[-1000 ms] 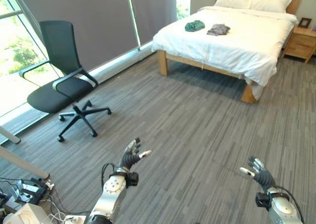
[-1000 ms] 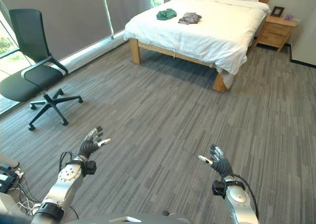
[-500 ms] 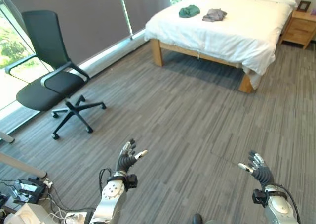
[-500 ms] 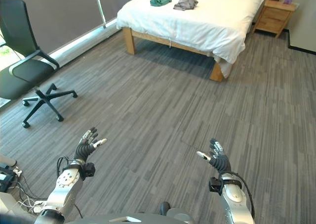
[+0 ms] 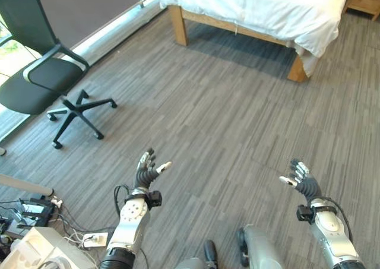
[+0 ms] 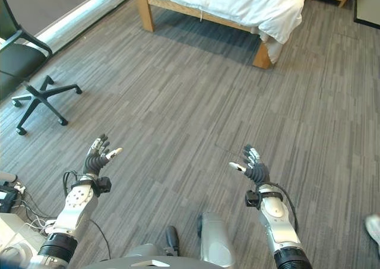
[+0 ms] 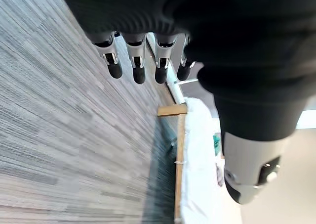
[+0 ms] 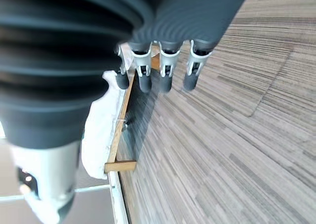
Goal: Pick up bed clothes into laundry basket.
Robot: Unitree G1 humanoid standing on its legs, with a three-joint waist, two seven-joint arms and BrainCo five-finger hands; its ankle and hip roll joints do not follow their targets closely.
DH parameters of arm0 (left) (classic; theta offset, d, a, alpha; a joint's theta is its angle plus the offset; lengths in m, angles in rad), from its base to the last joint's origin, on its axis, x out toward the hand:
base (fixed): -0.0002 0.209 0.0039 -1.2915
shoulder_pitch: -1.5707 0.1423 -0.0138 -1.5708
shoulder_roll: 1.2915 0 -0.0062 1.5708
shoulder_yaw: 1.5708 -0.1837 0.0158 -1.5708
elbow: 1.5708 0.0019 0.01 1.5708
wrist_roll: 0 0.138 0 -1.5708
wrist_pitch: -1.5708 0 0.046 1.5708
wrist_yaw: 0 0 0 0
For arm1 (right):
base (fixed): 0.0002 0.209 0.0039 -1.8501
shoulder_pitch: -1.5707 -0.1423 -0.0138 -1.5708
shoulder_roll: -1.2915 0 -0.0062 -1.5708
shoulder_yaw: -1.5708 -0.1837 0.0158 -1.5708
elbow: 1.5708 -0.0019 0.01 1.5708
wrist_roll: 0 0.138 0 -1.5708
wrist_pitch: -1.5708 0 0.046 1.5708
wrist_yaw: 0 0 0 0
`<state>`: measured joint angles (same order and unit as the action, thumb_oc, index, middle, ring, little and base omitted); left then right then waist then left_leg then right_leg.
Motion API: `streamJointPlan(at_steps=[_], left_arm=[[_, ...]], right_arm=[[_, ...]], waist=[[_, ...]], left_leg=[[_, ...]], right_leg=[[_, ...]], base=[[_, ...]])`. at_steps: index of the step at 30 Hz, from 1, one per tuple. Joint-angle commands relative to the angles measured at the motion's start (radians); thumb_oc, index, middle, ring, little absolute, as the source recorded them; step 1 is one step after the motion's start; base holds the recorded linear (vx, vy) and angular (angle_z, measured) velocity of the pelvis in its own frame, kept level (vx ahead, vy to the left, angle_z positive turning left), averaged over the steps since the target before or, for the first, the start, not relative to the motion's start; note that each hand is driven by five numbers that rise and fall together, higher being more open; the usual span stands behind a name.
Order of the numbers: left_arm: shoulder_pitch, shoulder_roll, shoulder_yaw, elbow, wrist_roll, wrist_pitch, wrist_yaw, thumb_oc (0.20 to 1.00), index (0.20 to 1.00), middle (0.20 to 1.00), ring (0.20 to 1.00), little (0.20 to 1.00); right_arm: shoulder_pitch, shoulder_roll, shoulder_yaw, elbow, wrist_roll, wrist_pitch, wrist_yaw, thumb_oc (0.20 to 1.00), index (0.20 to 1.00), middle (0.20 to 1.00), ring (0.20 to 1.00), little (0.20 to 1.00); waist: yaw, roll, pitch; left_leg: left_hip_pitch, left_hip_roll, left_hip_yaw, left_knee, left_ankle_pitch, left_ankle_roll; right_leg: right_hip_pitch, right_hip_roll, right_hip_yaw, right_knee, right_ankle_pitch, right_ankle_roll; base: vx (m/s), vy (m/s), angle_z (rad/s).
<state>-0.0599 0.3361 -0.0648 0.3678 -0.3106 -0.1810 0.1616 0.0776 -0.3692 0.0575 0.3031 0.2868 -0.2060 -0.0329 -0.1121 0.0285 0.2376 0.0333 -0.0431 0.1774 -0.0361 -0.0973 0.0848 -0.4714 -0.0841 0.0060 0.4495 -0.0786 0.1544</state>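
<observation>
Room: bedroom with grey striped carpet floor (image 5: 225, 120); a window wall with dark blinds (image 5: 83, 8) runs along the robot's left.
Bed: wooden-framed bed (image 5: 261, 10) with a white duvet, at the far end of the room, well apart from both hands. One corner of the duvet hangs down over a bed leg (image 5: 295, 70).
Chair: black office chair (image 5: 41, 82) on castors, to the left, clear of the straight path to the bed.
Bed clothes: in the left wrist view a green garment (image 7: 217, 143) and a grey garment (image 7: 220, 174) lie on top of the duvet, near each other; both are too small there to give more detail.
Laundry basket: location cannot be given from these views.
Handling, judged: the garments are probably light, soft and limp, with no rigid edge. They will sag and trail when lifted. Take hold at the bunched middle of each heap, pinching several folds together, and avoid catching the duvet beneath.
Surface, judged: the duvet is soft and yields under pressure, so press down lightly.
Left hand (image 5: 146, 173): raised over the carpet, fingers spread and straight, holding nothing.
Right hand (image 5: 301, 184): raised likewise, fingers extended and relaxed, holding nothing.
Stage, judged: approach; the bed is not yet within reach.
</observation>
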Motion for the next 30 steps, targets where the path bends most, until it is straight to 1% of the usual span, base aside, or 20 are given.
streamJointPlan(at_steps=[1, 4, 5, 6, 7, 8, 9, 10, 11, 12, 13, 14, 15, 17, 21, 23, 25, 27, 28, 30], left_arm=[[-0.045, 0.029, 0.005, -0.009, -0.034, -0.078, 0.002, 1.000, 1.000, 1.000, 1.000, 1.000], [-0.060, 0.021, -0.011, 0.008, -0.024, -0.077, -0.004, 1.000, 1.000, 1.000, 1.000, 1.000], [-0.046, 0.017, -0.023, -0.004, -0.015, -0.071, -0.013, 1.000, 1.000, 1.000, 1.000, 1.000], [-0.003, 0.019, -0.026, -0.044, -0.006, -0.051, -0.039, 1.000, 1.000, 1.000, 1.000, 1.000], [-0.002, 0.019, -0.026, -0.045, -0.006, -0.050, -0.039, 1.000, 1.000, 1.000, 1.000, 1.000], [0.012, 0.002, -0.040, -0.046, -0.014, -0.041, -0.058, 1.000, 1.000, 1.000, 1.000, 1.000], [0.018, -0.005, -0.044, -0.044, -0.018, -0.019, -0.082, 1.000, 1.000, 1.000, 1.000, 1.000], [0.015, -0.009, -0.059, -0.054, -0.025, -0.016, -0.095, 1.000, 1.000, 1.000, 1.000, 1.000], [0.014, -0.008, -0.059, -0.054, -0.025, -0.016, -0.095, 1.000, 1.000, 1.000, 1.000, 1.000], [0.002, -0.014, -0.076, -0.049, -0.037, -0.018, -0.091, 1.000, 1.000, 1.000, 1.000, 1.000], [-0.018, -0.016, -0.095, -0.055, -0.037, -0.018, -0.098, 1.000, 1.000, 1.000, 1.000, 1.000], [-0.019, -0.016, -0.095, -0.054, -0.037, -0.018, -0.098, 1.000, 1.000, 1.000, 1.000, 1.000], [-0.025, -0.020, -0.117, -0.045, -0.051, -0.031, -0.115, 1.000, 1.000, 1.000, 1.000, 1.000], [-0.019, -0.015, -0.143, -0.046, -0.039, -0.039, -0.135, 1.000, 1.000, 1.000, 1.000, 1.000], [-0.009, -0.017, -0.154, -0.047, -0.004, -0.040, -0.143, 1.000, 1.000, 1.000, 1.000, 1.000], [-0.002, -0.017, -0.156, -0.054, 0.001, -0.034, -0.150, 1.000, 1.000, 1.000, 1.000, 1.000], [0.045, 0.001, -0.147, -0.093, 0.024, -0.031, -0.163, 1.000, 1.000, 1.000, 1.000, 1.000], [0.041, -0.002, -0.171, -0.090, 0.037, -0.010, -0.168, 1.000, 1.000, 1.000, 1.000, 1.000], [0.024, 0.002, -0.178, -0.091, 0.034, -0.009, -0.162, 1.000, 1.000, 1.000, 1.000, 1.000], [-0.012, 0.003, -0.196, -0.088, 0.030, -0.018, -0.150, 1.000, 1.000, 1.000, 1.000, 1.000]], right_arm=[[0.009, -0.001, -0.017, -0.007, 0.037, -0.039, 0.000, 1.000, 1.000, 1.000, 1.000, 1.000], [0.033, -0.001, -0.033, -0.015, 0.048, -0.039, 0.003, 1.000, 1.000, 1.000, 1.000, 1.000], [0.059, -0.008, -0.047, -0.038, 0.053, -0.028, 0.025, 1.000, 1.000, 1.000, 1.000, 1.000], [0.085, -0.025, -0.051, -0.045, 0.055, -0.010, 0.061, 1.000, 1.000, 1.000, 1.000, 1.000], [0.085, -0.025, -0.050, -0.045, 0.055, -0.010, 0.061, 1.000, 1.000, 1.000, 1.000, 1.000], [0.089, -0.030, -0.043, -0.041, 0.070, -0.010, 0.065, 1.000, 1.000, 1.000, 1.000, 1.000], [0.091, -0.041, -0.043, -0.049, 0.100, -0.003, 0.070, 1.000, 1.000, 1.000, 1.000, 1.000], [0.090, -0.046, -0.048, -0.058, 0.113, -0.010, 0.063, 1.000, 1.000, 1.000, 1.000, 1.000], [0.090, -0.045, -0.049, -0.058, 0.113, -0.010, 0.063, 1.000, 1.000, 1.000, 1.000, 1.000], [0.076, -0.054, -0.043, -0.054, 0.128, -0.018, 0.056, 1.000, 1.000, 1.000, 1.000, 1.000], [0.051, -0.071, -0.042, -0.035, 0.118, -0.015, 0.038, 1.000, 1.000, 1.000, 1.000, 1.000], [0.051, -0.071, -0.042, -0.035, 0.118, -0.016, 0.038, 1.000, 1.000, 1.000, 1.000, 1.000], [0.051, -0.080, -0.054, -0.037, 0.126, -0.024, 0.041, 1.000, 1.000, 1.000, 1.000, 1.000], [0.050, -0.088, -0.051, -0.037, 0.123, -0.033, 0.053, 1.000, 1.000, 1.000, 1.000, 1.000], [0.044, -0.096, -0.022, -0.015, 0.071, -0.025, 0.078, 1.000, 1.000, 1.000, 1.000, 1.000], [0.040, -0.095, -0.019, -0.012, 0.062, -0.017, 0.085, 1.000, 1.000, 1.000, 1.000, 1.000], [0.049, -0.064, -0.004, -0.030, 0.058, 0.001, 0.121, 1.000, 1.000, 1.000, 1.000, 1.000], [0.056, -0.038, 0.016, -0.026, 0.050, 0.002, 0.117, 1.000, 1.000, 1.000, 1.000, 1.000], [0.048, -0.024, 0.024, -0.035, 0.062, 0.005, 0.112, 1.000, 1.000, 1.000, 1.000, 1.000], [0.036, 0.005, 0.047, -0.041, 0.116, 0.005, 0.131, 1.000, 1.000, 1.000, 1.000, 1.000]], waist=[[-0.076, -0.009, -0.031], [-0.123, -0.002, -0.040], [-0.147, 0.001, -0.052], [-0.145, 0.009, -0.072], [-0.148, 0.006, -0.073], [-0.153, 0.001, -0.082], [-0.120, -0.042, -0.079], [-0.090, -0.077, -0.051], [-0.093, -0.078, -0.053], [-0.062, -0.106, -0.016], [-0.027, -0.114, 0.005], [-0.026, -0.117, 0.003], [-0.005, -0.106, 0.001], [0.030, -0.081, -0.010], [0.095, -0.060, -0.044], [0.106, -0.067, -0.054], [0.134, -0.094, -0.100], [0.148, -0.129, -0.109], [0.133, -0.112, -0.087], [0.089, -0.073, -0.046]], left_leg=[[0.217, 0.096, -0.101, -0.051, 0.008, -0.128], [0.259, 0.133, -0.118, -0.051, 0.011, -0.156], [0.306, 0.164, -0.134, -0.012, 0.030, -0.178], [0.300, 0.223, -0.135, 0.170, 0.171, -0.226], [0.298, 0.221, -0.138, 0.168, 0.174, -0.226], [0.260, 0.237, -0.130, 0.320, 0.276, -0.232], [0.084, 0.259, -0.120, 0.728, 0.406, -0.219], [-0.047, 0.223, -0.147, 0.922, 0.390, -0.194], [-0.060, 0.221, -0.152, 0.932, 0.389, -0.194], [-0.169, 0.190, -0.162, 1.028, 0.331, -0.159], [-0.302, 0.177, -0.142, 1.013, 0.271, -0.150], [-0.304, 0.174, -0.139, 1.011, 0.274, -0.148], [-0.393, 0.161, -0.106, 0.834, 0.242, -0.152], [-0.399, 0.142, -0.054, 0.423, 0.292, -0.155], [-0.393, 0.066, -0.078, 0.015, 0.337, -0.153], [-0.376, 0.063, -0.049, -0.004, 0.352, -0.152], [-0.350, 0.065, -0.028, 0.074, 0.321, -0.111], [-0.317, 0.044, -0.016, 0.144, 0.241, -0.066], [-0.271, 0.057, -0.023, 0.144, 0.222, -0.056], [-0.168, 0.085, -0.046, 0.106, 0.201, -0.048]], right_leg=[[0.041, 0.051, 0.021, -0.256, 0.223, 0.031], [0.001, 0.046, 0.039, -0.391, 0.283, 0.044], [-0.028, 0.030, -0.012, -0.407, 0.332, 0.059], [0.024, 0.046, -0.056, -0.348, 0.300, 0.008], [0.023, 0.043, -0.057, -0.349, 0.301, 0.007], [0.060, 0.063, -0.048, -0.336, 0.277, -0.028], [0.167, 0.090, -0.036, -0.327, 0.206, -0.116], [0.212, 0.085, -0.006, -0.331, 0.188, -0.146], [0.205, 0.082, -0.009, -0.331, 0.190, -0.145], [0.242, 0.084, 0.008, -0.326, 0.167, -0.161], [0.311, 0.101, 0.047, -0.333, 0.142, -0.167], [0.309, 0.098, 0.048, -0.334, 0.144, -0.166], [0.383, 0.104, 0.079, -0.352, 0.113, -0.161], [0.462, 0.117, 0.112, -0.370, 0.075, -0.146], [0.618, 0.160, 0.187, -0.412, 0.006, -0.140], [0.666, 0.149, 0.208, -0.419, -0.012, -0.136], [0.709, 0.127, 0.251, -0.340, -0.019, -0.105], [0.647, 0.095, 0.214, -0.010, 0.213, 0.013], [0.556, 0.117, 0.190, 0.146, 0.259, 0.042], [0.372, 0.153, 0.165, 0.287, 0.236, 0.029]], base=[[0.36, -0.116, 0.39], [0.51, -0.211, 0.47], [0.91, -0.506, 0.49], [0.89, -0.514, 0.59], [0.64, -0.447, 0.69], [0.68, -0.623, 0.58], [0.83, -0.803, 0.27], [0.62, -0.650, -0.09], [0.23, -0.317, -0.38], [0.43, -0.296, -0.58], [0.44, -0.296, -0.63], [0.77, -0.226, -0.34], [0.73, -0.060, -0.32], [0.89, -0.021, -0.07], [0.69, -0.025, -0.58], [0.76, -0.046, -1.31], [0.86, 0.000, -0.61], [0.58, 0.021, -0.80], [0.42, 0.035, -1.59], [0.45, 0.073, -0.78]])
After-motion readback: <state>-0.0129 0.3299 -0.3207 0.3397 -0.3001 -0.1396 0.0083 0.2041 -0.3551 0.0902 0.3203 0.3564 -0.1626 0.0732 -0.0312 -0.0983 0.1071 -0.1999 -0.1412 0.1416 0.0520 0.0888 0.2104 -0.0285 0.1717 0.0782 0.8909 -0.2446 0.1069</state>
